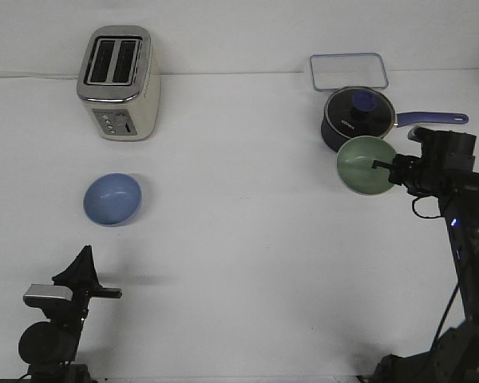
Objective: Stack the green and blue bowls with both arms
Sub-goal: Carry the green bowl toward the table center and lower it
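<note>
behind green bowl [366, 165], saucepan [356, 116] partly hidden

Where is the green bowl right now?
In the front view the green bowl is on the right side, tipped up in the right gripper, just in front of the dark saucepan.

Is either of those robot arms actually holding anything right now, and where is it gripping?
Yes. The right gripper holds the green bowl by its rim, tilted off the table. The left gripper holds nothing; the blue bowl sits untouched.
</note>
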